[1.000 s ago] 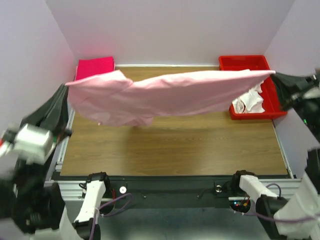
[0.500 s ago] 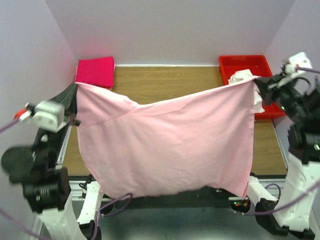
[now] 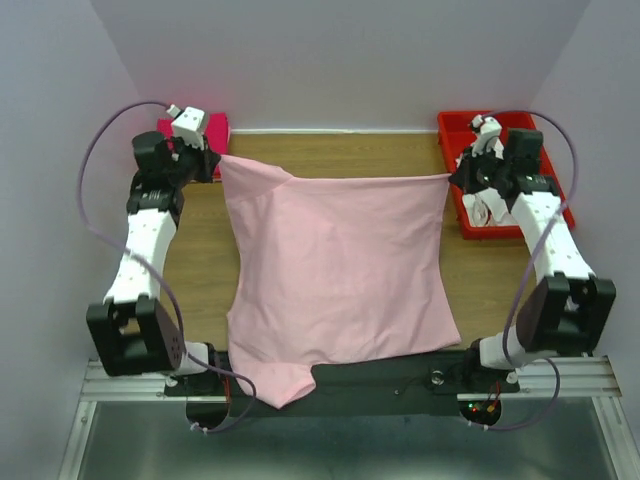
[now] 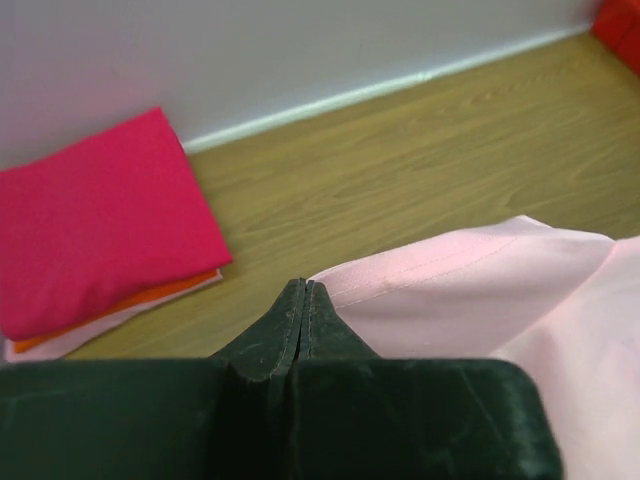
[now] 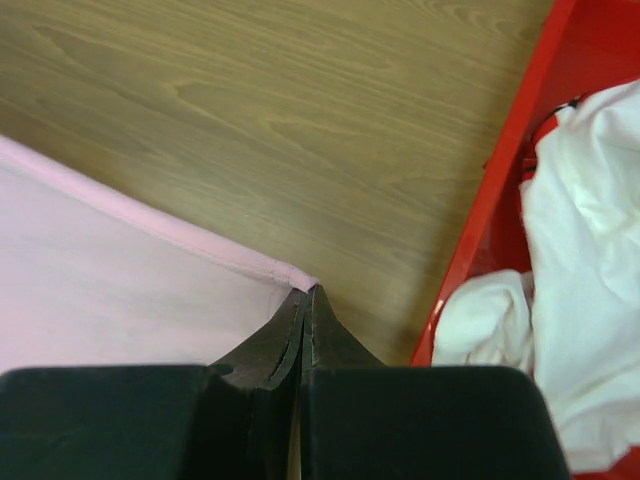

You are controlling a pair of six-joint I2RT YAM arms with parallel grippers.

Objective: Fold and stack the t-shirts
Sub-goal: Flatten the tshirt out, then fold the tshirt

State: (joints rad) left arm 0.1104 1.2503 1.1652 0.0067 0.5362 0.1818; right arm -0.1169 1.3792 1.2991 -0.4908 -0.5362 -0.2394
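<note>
Over the wooden tabletop [image 3: 500, 275], a pale pink cotton t-shirt [image 3: 335, 270] hangs spread out across the middle, its far edge pulled into a nearly straight line between the two arms. The left gripper [image 3: 214, 158] pinches the shirt's far left corner, and the left wrist view shows its dark fingers pressed fully together with the pink hem caught between the tips. The right gripper [image 3: 453, 177] pinches the far right corner in the same way, its fingers closed tight on a small fold of the hem well above the wood. The shirt's near edge reaches the near edge of the table, and one part at the near left droops over the black rail there. In the far left corner, just beyond the left gripper, sits a folded stack of cloth [image 4: 95, 225] with a bright magenta piece on top and thin orange and white layers showing beneath. At the far right stands a red plastic bin [image 3: 520, 122], close beside the right gripper, holding crumpled white cloth [image 5: 585, 260].
</note>
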